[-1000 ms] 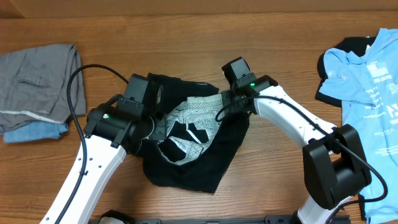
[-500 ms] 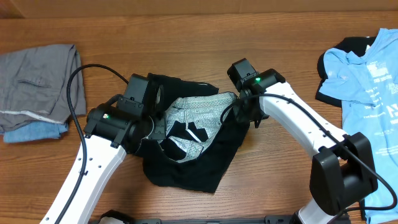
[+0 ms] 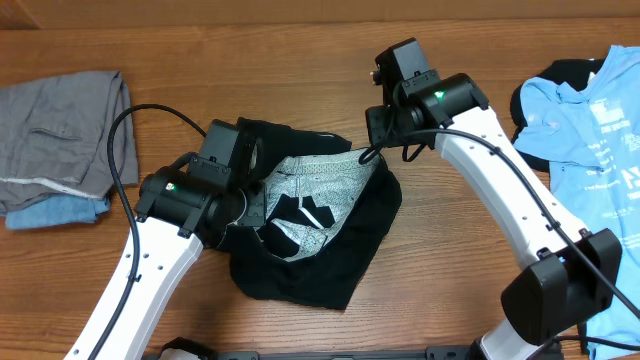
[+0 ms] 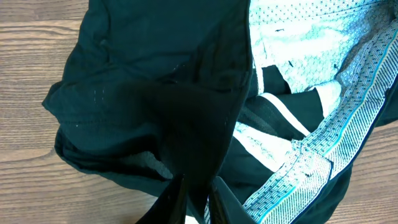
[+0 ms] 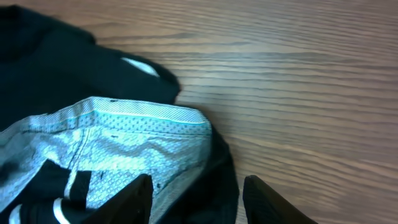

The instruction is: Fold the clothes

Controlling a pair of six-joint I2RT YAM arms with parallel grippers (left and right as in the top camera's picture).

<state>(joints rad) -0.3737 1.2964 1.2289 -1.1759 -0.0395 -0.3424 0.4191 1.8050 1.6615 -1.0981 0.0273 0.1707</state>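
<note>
The black shorts (image 3: 310, 262) lie crumpled in the middle of the table, their pale grey patterned waistband (image 3: 318, 178) turned open. My left gripper (image 3: 238, 213) is shut on a fold of the black cloth (image 4: 198, 112) at the shorts' left side. My right gripper (image 3: 380, 125) is open and empty, raised above the shorts' upper right edge; its view shows the waistband (image 5: 118, 134) and black cloth (image 5: 50, 62) below its fingers (image 5: 198, 190). A light blue printed T-shirt (image 3: 590, 130) lies at the right edge.
A folded grey piece (image 3: 60, 125) lies on a blue piece (image 3: 55, 212) at the left edge. A black garment (image 3: 535, 120) lies under the T-shirt. Bare wood table (image 3: 280, 70) lies along the back.
My right gripper has let go of the shorts' right edge and risen up and back, away from the cloth. The left arm has not moved.
</note>
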